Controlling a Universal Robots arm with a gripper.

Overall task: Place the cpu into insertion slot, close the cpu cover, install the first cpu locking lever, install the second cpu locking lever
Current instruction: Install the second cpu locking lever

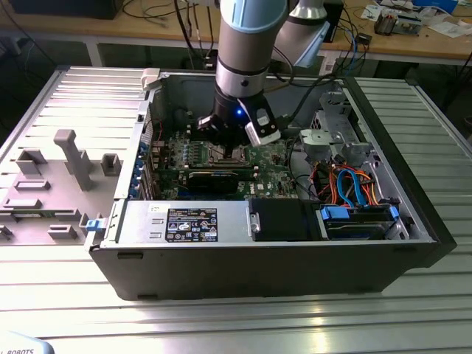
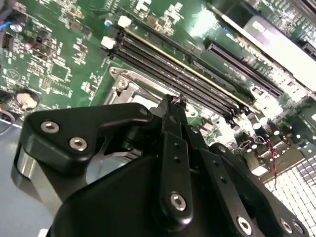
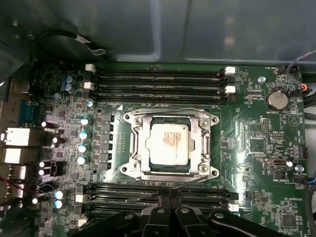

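Gripper hangs low over green circuit board inside open computer case. Fingers pressed together, nothing clamped between them that I can see. Cpu sits in insertion slot, cpu cover lying flat around it. Fingertips hover just beside the slot's edge nearest the gripper (thin locking lever slants out from that edge, long axis at an angle to black card slots).

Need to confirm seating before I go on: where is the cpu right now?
In the first wrist view the cpu sits in the insertion slot, framed by the cpu cover, between the two banks of long black slots.
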